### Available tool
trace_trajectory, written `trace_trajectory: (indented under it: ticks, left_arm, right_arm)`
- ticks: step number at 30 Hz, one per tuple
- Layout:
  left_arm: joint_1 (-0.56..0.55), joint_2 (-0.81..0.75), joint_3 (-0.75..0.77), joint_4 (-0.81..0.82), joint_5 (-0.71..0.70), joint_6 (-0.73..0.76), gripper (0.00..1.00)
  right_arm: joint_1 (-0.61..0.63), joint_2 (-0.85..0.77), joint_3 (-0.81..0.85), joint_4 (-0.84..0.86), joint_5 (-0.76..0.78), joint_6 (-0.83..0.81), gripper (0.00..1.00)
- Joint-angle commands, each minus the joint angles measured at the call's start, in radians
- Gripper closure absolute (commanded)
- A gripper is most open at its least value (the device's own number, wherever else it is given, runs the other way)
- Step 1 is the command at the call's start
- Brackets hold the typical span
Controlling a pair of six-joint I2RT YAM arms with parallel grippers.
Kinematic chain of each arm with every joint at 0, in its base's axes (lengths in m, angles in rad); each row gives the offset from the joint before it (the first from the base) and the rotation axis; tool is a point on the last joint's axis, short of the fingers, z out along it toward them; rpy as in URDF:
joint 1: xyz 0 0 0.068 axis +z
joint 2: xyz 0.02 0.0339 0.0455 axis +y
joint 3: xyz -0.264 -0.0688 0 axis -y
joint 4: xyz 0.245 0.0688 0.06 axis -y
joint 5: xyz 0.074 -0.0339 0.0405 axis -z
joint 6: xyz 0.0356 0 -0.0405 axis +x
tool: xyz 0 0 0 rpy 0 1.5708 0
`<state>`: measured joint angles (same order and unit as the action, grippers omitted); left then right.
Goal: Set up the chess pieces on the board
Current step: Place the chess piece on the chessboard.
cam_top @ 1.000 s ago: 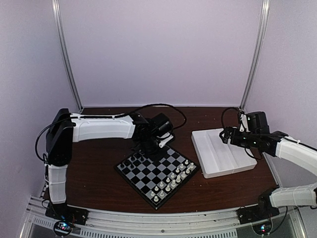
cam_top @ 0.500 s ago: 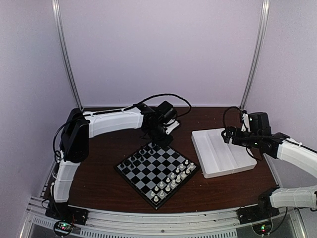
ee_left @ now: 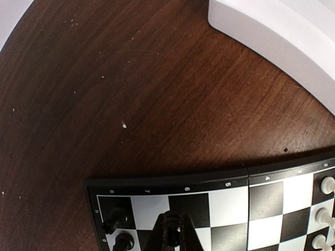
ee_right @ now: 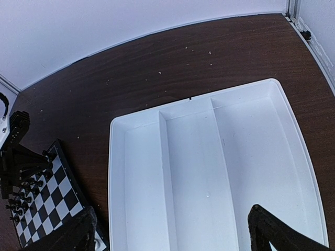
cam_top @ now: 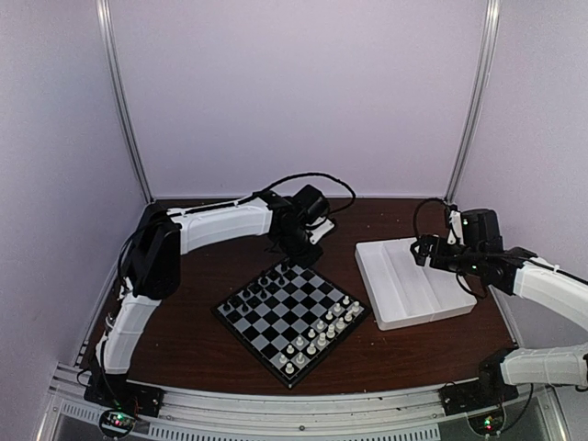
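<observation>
Left gripper (ee_left: 171, 218), fingers closed on a black chess piece, hangs over the far corner of the board (cam_top: 279, 318), where the black chess pieces (cam_top: 261, 286) stand along its far-left edge. Right gripper (cam_top: 419, 250), fingers spread wide, hovers over the white tray (cam_top: 401, 292) right of the board.

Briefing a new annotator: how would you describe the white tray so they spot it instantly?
On the dark wooden table, look right of the chessboard, under the right arm's open tool. The tray is the only white box there: rectangular, shallow, split into three long compartments.
</observation>
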<state>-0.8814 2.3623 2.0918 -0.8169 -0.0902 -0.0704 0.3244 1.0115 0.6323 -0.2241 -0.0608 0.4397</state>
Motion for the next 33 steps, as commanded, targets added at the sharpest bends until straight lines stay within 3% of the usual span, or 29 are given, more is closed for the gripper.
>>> trace_trajectory:
  ticks: [1, 33]
  left_arm:
    - [0.013, 0.026, 0.042, 0.002, 0.001, 0.024, 1.00]
    - [0.036, 0.044, -0.001, -0.009, -0.007, 0.018, 1.00]
  right_arm:
    - [-0.005, -0.017, -0.011, 0.015, 0.019, -0.014, 0.00]
    - [-0.007, -0.026, -0.003, 0.004, 0.024, -0.021, 0.00]
